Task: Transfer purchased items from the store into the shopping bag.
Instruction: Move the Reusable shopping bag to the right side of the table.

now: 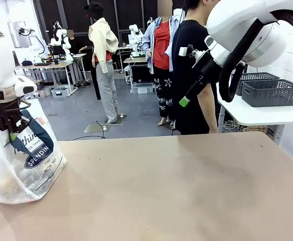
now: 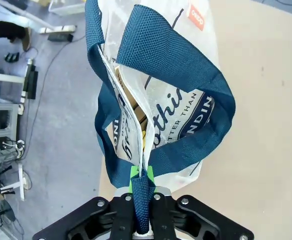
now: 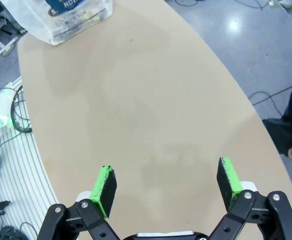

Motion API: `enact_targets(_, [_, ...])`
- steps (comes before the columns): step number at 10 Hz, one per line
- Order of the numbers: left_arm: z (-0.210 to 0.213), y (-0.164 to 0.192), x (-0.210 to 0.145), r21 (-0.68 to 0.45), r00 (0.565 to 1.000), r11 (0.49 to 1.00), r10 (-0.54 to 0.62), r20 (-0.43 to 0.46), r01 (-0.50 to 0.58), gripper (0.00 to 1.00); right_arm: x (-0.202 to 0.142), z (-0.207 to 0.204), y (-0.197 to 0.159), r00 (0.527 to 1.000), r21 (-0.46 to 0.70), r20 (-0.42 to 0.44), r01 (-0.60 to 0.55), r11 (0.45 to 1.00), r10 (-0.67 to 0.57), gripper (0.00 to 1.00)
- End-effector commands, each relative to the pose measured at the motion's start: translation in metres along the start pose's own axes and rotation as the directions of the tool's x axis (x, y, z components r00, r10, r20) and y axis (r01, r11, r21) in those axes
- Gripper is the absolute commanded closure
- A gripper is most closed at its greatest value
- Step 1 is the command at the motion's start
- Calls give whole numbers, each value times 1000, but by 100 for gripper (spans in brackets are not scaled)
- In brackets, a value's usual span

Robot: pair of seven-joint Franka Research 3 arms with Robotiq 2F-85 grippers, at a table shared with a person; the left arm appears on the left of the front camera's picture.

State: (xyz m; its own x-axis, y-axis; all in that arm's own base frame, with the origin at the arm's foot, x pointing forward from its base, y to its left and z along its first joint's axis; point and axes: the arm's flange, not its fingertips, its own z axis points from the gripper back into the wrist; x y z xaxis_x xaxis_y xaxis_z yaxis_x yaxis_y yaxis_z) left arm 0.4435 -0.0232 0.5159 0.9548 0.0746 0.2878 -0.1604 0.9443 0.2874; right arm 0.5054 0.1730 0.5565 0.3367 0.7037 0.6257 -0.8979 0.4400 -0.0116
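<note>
left gripper [image 2: 142,176] clamped on navy strap handle [image 2: 176,60] of translucent shopping bag [image 1: 23,165], right gripper [image 3: 166,186] spread wide over bare table [image 3: 136,100], holding nothing, bag contents blurred

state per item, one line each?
shopping bag: upright at the table's left edge, mouth pinched, goods inside
navy strap: clamped in the left gripper
left gripper: shut on the strap
right gripper: open, empty, above the bare table

Bare tan table [image 1: 176,186] up front, person in black [image 1: 194,75] at its far edge, two grey baskets [image 1: 267,89] on a white side table [image 1: 267,116] far right.
</note>
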Motion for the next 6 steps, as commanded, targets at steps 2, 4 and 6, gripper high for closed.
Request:
enact_targets(2, [3, 1, 3, 0, 1000, 1000, 4, -4, -4, 84, 0, 2, 1, 1000, -6, -17, 6, 1000, -6, 0])
enact_targets(4, [9, 4, 8, -4, 1000, 1000, 7, 0, -7, 45, 0, 2, 1, 1000, -6, -17, 6, 1000, -6, 0])
enact_targets(6, [17, 5, 14, 4, 1000, 1000, 9, 3, -9, 6, 0, 2, 1, 1000, -6, -17, 6, 1000, -6, 0])
